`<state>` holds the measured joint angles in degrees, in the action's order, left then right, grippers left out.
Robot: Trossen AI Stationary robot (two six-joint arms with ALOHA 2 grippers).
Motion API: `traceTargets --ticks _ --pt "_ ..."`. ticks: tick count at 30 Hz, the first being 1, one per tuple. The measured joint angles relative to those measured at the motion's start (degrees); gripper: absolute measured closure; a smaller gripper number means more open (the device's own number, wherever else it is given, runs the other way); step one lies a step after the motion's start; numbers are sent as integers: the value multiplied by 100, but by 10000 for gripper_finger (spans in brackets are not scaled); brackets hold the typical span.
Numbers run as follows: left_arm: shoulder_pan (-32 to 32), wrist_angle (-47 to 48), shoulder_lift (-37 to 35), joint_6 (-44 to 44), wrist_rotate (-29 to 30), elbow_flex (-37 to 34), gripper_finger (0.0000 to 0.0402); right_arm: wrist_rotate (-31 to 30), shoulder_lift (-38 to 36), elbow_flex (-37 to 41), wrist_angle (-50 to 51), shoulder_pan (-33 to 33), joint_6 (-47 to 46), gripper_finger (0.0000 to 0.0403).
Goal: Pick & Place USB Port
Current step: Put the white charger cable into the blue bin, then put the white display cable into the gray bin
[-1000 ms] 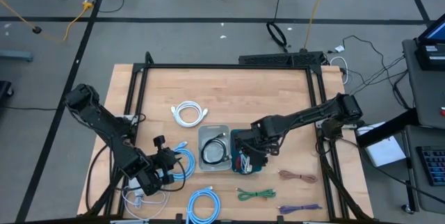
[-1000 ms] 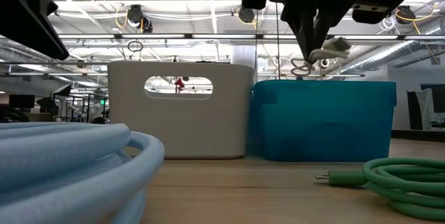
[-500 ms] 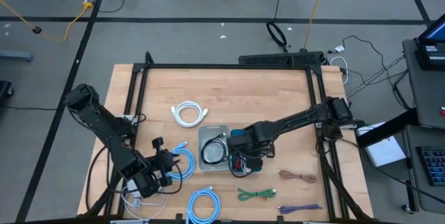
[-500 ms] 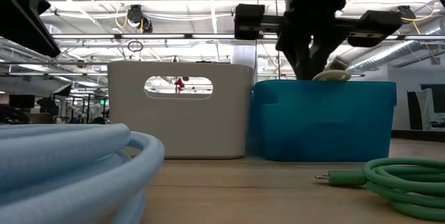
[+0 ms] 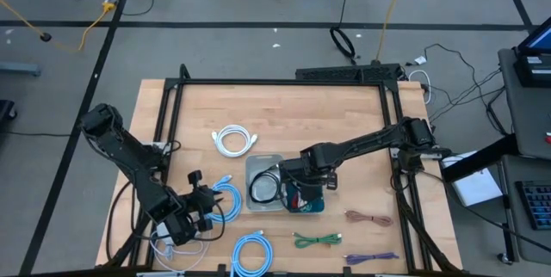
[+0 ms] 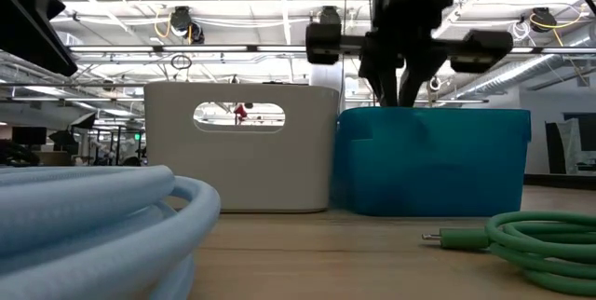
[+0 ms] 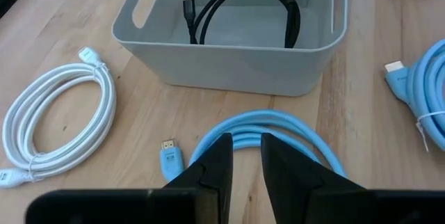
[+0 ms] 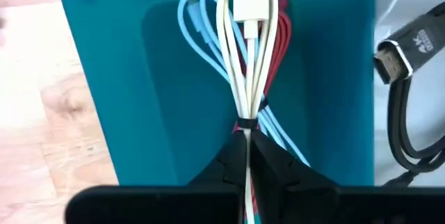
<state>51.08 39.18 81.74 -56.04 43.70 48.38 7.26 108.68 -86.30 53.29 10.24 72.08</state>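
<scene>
My right gripper (image 8: 245,144) is shut on a cream USB cable bundle (image 8: 243,57) and stands over the teal bin (image 5: 307,201), its fingers dipping behind the bin's rim in the low view (image 6: 400,95). Light blue and red cables (image 8: 278,50) lie in that bin. The grey bin (image 5: 265,182) beside it holds a black cable (image 7: 243,8). My left gripper (image 7: 246,151) waits near the table's near-left corner (image 5: 207,204), open by a narrow gap above a light blue cable coil (image 7: 271,130). My right gripper pinches the cream bundle between its two fingers just behind the black tie (image 8: 245,124), coming from above and pointing down. The bundle hangs below the fingers inside the teal bin, over the blue and red cables.
A white coil (image 5: 235,140) lies beyond the grey bin. A second light blue coil (image 5: 251,251), a green cable (image 5: 317,240), a brown cable (image 5: 368,218) and a purple one (image 5: 372,258) lie along the near edge. The two bins stand wall to wall (image 6: 335,160).
My right gripper has moved toward the table's left and down over the teal bin, staying shut on the cream cable. The bundle, whose plug showed above the bin's rim in the low view, has sunk below the rim into the bin.
</scene>
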Motion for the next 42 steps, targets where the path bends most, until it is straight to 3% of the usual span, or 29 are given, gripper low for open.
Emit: traceTargets --ticks 9,24,29,33,39,42 --pt "5 2 1 -1 -2 0 321 -336 2 494 -468 -106 -508 399" --pt "29 28 1 -67 -11 0 321 -615 -269 498 -856 -29 -1238 314" --pt "30 42 1 -2 119 0 321 -2012 -589 458 -1625 180 -828 320" --pt "29 55 1 40 190 -2 321 -3212 -1113 443 -3323 190 -1784 348" --pt "29 100 1 43 224 -2 321 -4459 -2108 467 -5674 86 -2948 398" --pt "29 121 1 82 267 -2 321 -5874 -2489 807 -7790 21 -3105 401"
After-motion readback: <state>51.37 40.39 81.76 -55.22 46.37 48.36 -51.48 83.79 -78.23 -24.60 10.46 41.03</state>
